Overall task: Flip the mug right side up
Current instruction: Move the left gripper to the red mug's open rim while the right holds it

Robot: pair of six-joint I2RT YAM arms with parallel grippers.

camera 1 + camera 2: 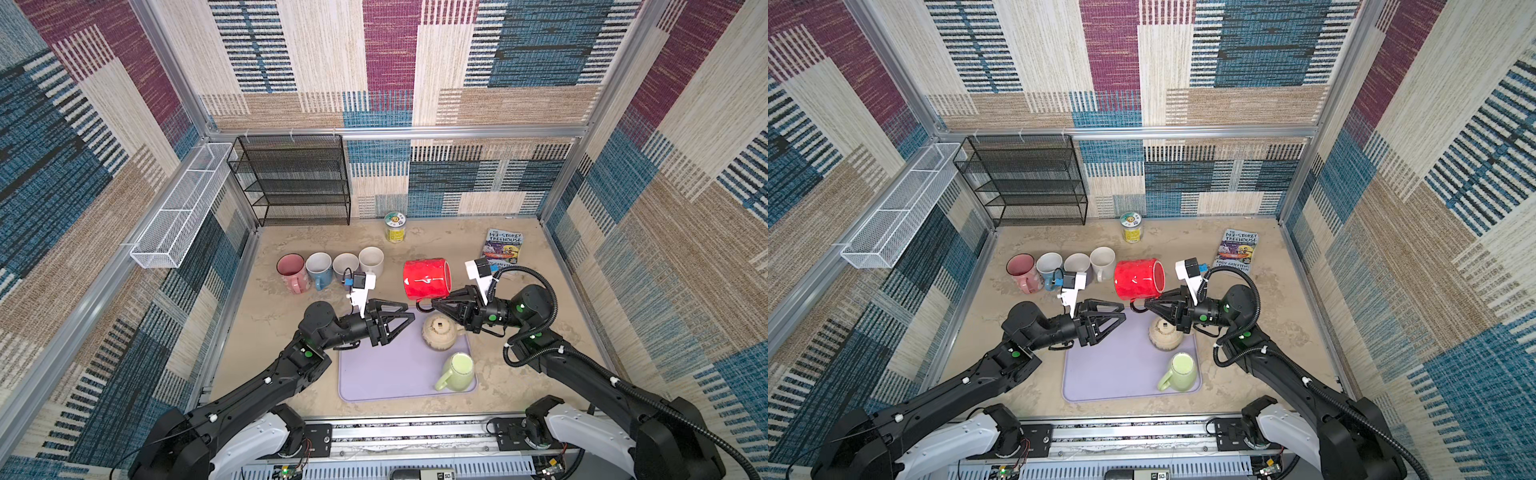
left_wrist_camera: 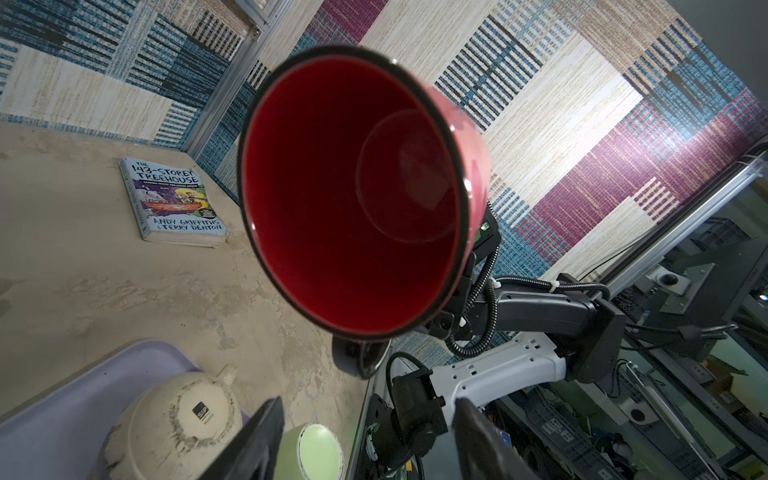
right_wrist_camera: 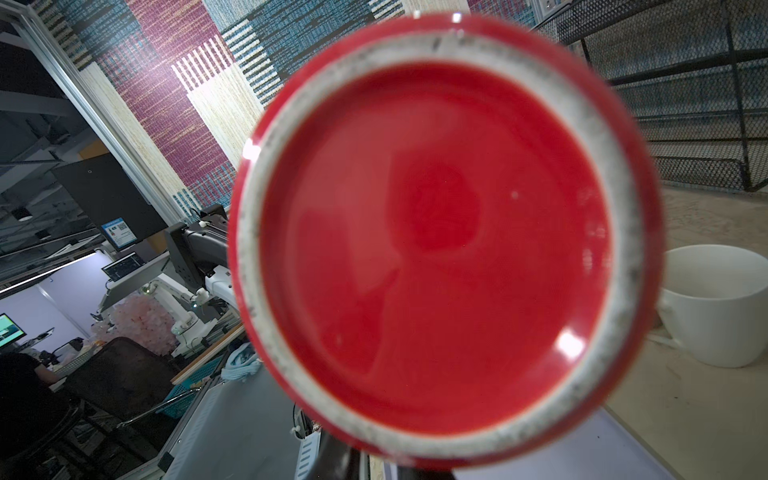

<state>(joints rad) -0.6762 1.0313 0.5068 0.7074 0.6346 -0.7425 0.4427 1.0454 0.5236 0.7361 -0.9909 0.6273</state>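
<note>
The red mug (image 1: 426, 278) hangs sideways in the air above the far edge of the lilac tray (image 1: 374, 374). Its mouth faces left and its base faces right. My right gripper (image 1: 434, 305) is shut on the mug's dark handle, underneath the body. The left wrist view looks straight into the mug's dark red inside (image 2: 353, 195). The right wrist view is filled by its red base (image 3: 440, 241) with a white unglazed ring. My left gripper (image 1: 411, 312) hovers just left of the mug, a little lower, jaws apart with nothing between the fingertips (image 2: 274, 405).
On the tray, a beige mug (image 1: 440, 330) stands upside down and a green mug (image 1: 457, 370) stands upside down too. Several upright mugs (image 1: 319, 268) line the left. Behind are a jar (image 1: 395, 226), a book (image 1: 503, 247), a black mesh rack (image 1: 295, 178) and a white wire basket (image 1: 183, 208).
</note>
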